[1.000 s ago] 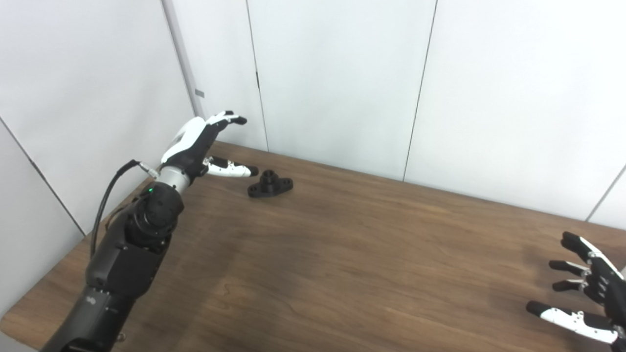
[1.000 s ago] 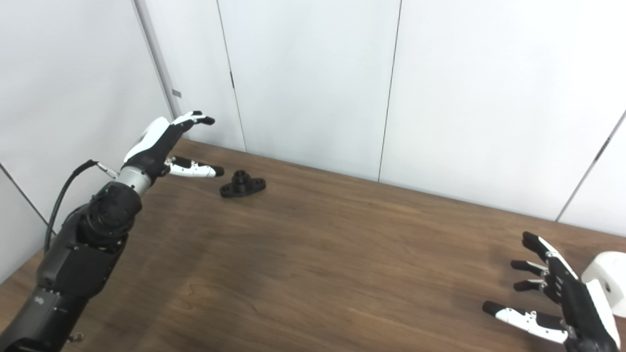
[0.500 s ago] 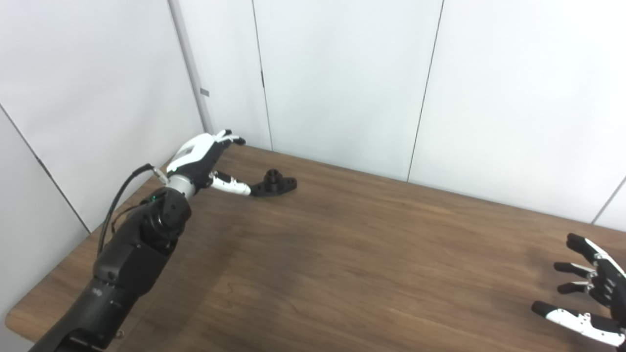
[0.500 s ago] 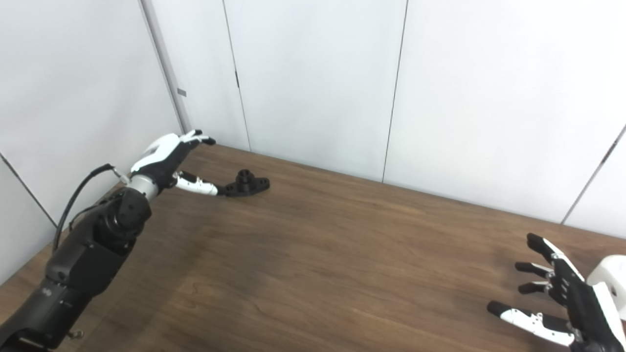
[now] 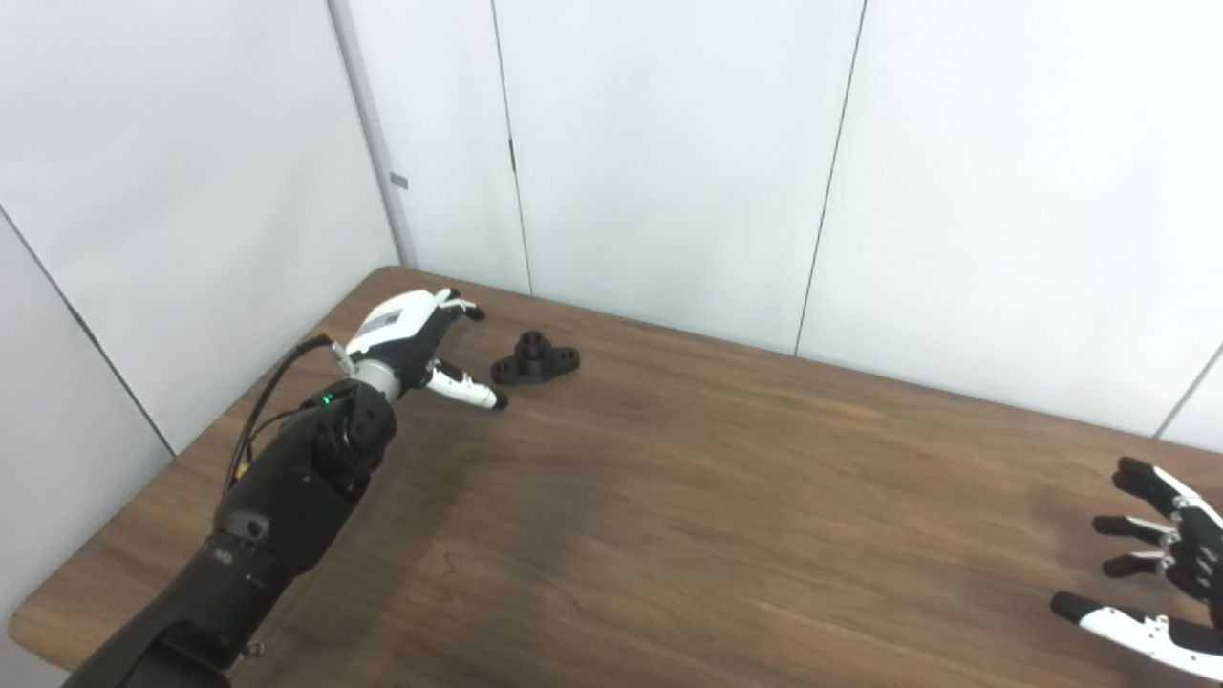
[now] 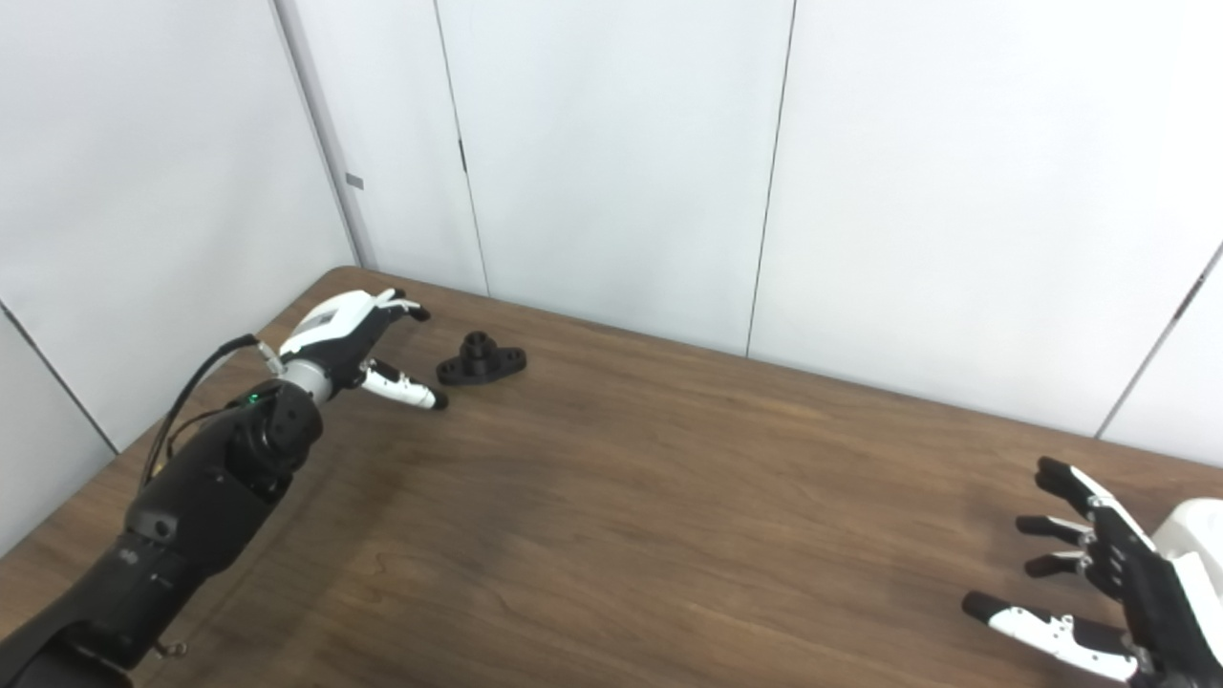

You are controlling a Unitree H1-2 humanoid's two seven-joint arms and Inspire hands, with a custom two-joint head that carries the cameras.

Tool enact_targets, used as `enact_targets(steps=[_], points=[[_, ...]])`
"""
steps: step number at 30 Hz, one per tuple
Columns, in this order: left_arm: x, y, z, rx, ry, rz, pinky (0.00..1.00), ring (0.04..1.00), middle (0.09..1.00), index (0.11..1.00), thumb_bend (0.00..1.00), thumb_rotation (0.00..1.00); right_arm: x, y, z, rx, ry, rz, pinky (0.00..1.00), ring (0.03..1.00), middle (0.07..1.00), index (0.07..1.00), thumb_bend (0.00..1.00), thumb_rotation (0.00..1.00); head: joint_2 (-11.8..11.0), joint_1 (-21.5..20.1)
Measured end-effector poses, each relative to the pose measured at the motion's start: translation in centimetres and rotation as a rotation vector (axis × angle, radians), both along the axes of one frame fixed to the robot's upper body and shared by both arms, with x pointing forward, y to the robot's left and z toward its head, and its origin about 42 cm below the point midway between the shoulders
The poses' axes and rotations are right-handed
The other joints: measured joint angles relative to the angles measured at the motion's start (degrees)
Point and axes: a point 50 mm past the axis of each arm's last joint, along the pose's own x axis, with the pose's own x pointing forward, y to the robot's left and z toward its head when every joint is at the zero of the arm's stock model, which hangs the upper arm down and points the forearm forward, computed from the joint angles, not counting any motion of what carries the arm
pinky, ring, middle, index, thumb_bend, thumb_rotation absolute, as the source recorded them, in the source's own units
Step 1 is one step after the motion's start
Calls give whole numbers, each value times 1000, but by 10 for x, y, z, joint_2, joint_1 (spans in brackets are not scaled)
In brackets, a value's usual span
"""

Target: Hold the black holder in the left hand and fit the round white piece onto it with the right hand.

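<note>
Both hands are empty with fingers spread. Nearest, the right hand [image 6: 1113, 592] hovers beside the round white piece [image 6: 1194, 540] at the worktop [image 6: 669, 497] edge; a careless reach could knock it off. Farther, the left hand [image 5: 416, 339] sits just beside the black holder [image 5: 535, 359], whose low, flat flange could slide away from closing fingers.

Views, two, head-mounted, side by side: you look down and forward across the wooden table [image 5: 669, 497] toward the white wall panels [image 5: 669, 172]. Both sit well back, arms entering from the bottom edge. You share nearly the whole tabletop between them. Right eye view reaches further right, taking in a white object [image 6: 1199, 545] at the frame edge; left eye view cuts it off.
</note>
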Motion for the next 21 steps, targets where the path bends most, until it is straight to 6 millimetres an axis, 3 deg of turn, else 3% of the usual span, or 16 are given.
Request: enact_targets(steps=[13,21], points=[[8,12,-12,38,5,38,1000,1000,1000,844,937,294,-6,0,0,-2,15,-9,550,734,877,867,800,196,-1,-3],[15,5,-20,26,5,19,1000,1000,1000,836,936,306,-5,0,-1,-4,17,-9,554,734,874,865,795,154,-1,-6]])
